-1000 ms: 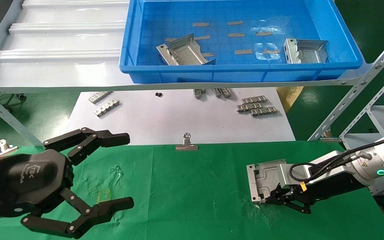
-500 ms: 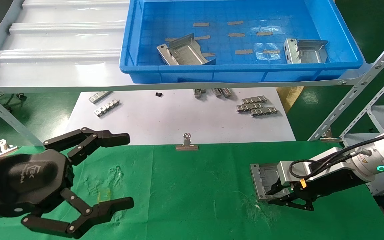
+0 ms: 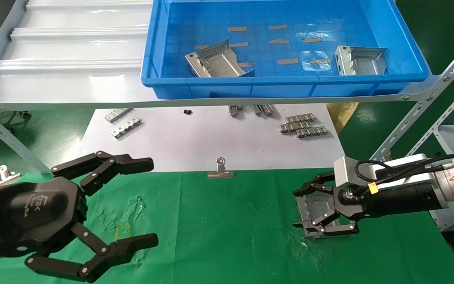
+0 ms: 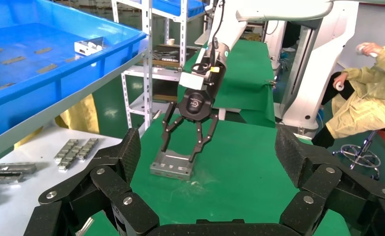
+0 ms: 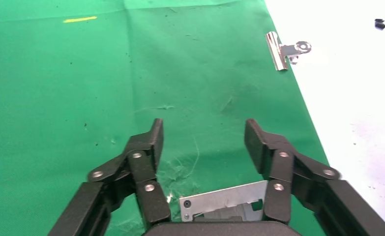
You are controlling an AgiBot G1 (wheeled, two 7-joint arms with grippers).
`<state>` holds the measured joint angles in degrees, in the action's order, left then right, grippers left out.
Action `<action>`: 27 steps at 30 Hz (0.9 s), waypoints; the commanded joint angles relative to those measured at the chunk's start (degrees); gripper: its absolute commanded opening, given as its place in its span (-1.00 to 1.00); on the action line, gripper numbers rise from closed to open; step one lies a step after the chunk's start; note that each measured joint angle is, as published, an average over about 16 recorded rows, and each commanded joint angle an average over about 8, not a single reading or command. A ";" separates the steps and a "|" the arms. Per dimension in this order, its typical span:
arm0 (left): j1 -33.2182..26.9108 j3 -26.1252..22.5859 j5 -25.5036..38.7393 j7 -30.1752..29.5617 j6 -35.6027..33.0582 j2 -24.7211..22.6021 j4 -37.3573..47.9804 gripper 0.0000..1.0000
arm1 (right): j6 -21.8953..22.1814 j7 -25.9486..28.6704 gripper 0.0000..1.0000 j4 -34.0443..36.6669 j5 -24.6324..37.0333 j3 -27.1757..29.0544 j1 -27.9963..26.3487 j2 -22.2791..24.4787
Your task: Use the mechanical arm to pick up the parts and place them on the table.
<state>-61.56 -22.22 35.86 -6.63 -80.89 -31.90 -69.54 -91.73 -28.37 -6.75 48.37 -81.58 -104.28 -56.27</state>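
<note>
In the head view the right claw (image 3: 304, 208) hovers low over the right part of the green surface (image 3: 227, 221), its black fingers partly open with nothing in their grip. Under those fingers lies one part (image 3: 317, 209), a silvery bracket resting flat on the cloth, free of any grip. Two more parts sit up on the shelf in the blue bin (image 3: 286, 85): one (image 3: 217, 63) toward the bin's left end, tilted, and another (image 3: 359, 60) toward its right end. The left claw (image 3: 148, 199) is parked over the near left corner of the surface, fingers wide apart and holding nothing. A small binder clip (image 3: 220, 170) lies at the far edge of the cloth, where the white sheet (image 3: 211, 144) begins; ribbed metal strips (image 3: 302, 126) are scattered on that sheet

In the left wrist view the left claw's own fingers (image 4: 131, 152) frame the scene, spread wide. Farther off, the right claw (image 4: 184, 146) points down over the bracket (image 4: 171, 164), its fingers straddling the part, which lies on the green surface (image 4: 239, 167). The blue bin (image 4: 57, 78) sits on the shelf to one side

In the right wrist view the right claw (image 5: 204, 137) is partly open above the green surface (image 5: 82, 88). The bracket's edge (image 5: 224, 199) shows below the palm, between the finger bases, touched by neither fingertip. The binder clip (image 5: 284, 51) lies at the cloth's border with the white sheet (image 5: 357, 88)
</note>
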 commanded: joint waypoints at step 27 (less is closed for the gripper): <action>0.00 0.00 0.00 0.00 0.01 0.00 0.01 1.00 | 1.55 10.61 1.00 -18.12 -2.20 17.76 11.64 5.92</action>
<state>-61.56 -22.22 35.86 -6.63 -80.88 -31.90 -69.54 -90.18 -17.78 -24.84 46.17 -63.84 -92.66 -50.37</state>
